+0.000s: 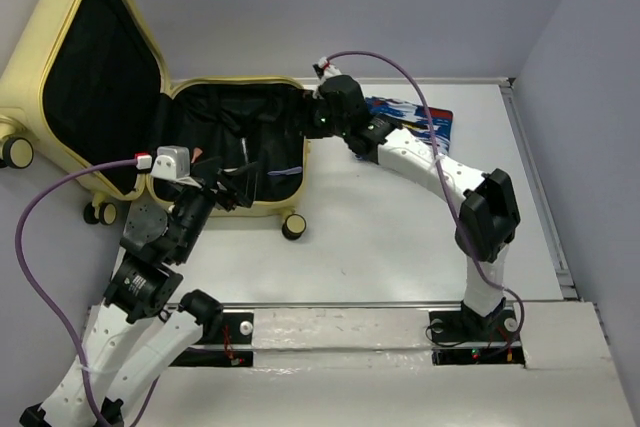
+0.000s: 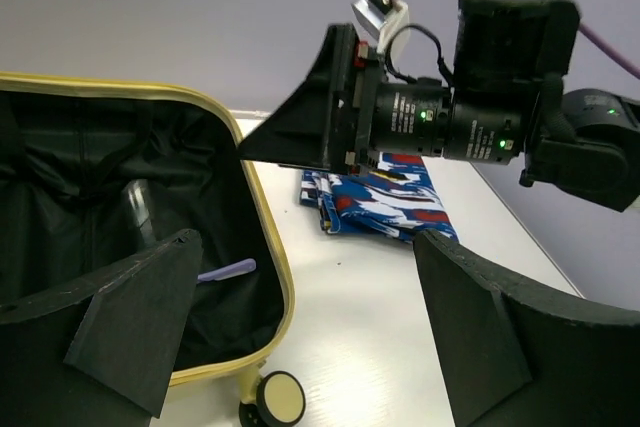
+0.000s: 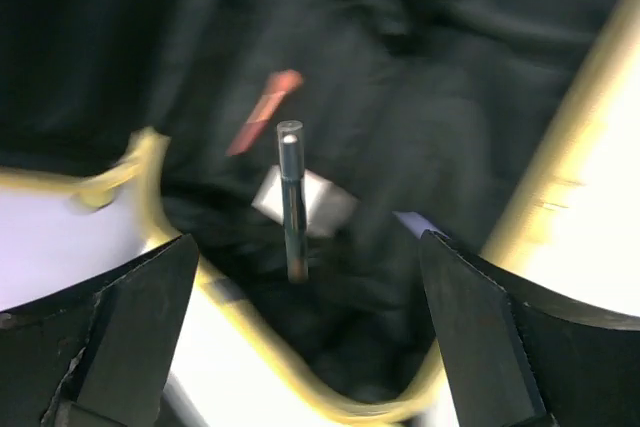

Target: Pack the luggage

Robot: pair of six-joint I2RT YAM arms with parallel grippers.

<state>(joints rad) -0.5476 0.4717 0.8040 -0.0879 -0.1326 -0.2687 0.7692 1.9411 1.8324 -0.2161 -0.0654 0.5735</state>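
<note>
The luggage (image 1: 100,7) is a pale-yellow suitcase lying open at the left, its lid raised and its black-lined base (image 1: 215,112) facing up. My right gripper (image 1: 322,119) hangs open and empty over the base's right rim; in its wrist view (image 3: 310,337) a thin grey stick (image 3: 292,197) is dropping into the base, and a white packet (image 3: 325,205) and an orange-red item (image 3: 265,112) lie on the lining below. My left gripper (image 1: 228,189) is open and empty over the base's near rim (image 2: 268,247). A blue patterned packet (image 1: 432,120) lies on the table right of the suitcase.
A purple pen-like item (image 2: 225,270) lies inside the suitcase near its rim. A suitcase wheel (image 2: 280,399) stands on the white table by the near corner. The right gripper's body (image 2: 470,97) hangs above the blue packet (image 2: 380,197). Grey walls close in the table.
</note>
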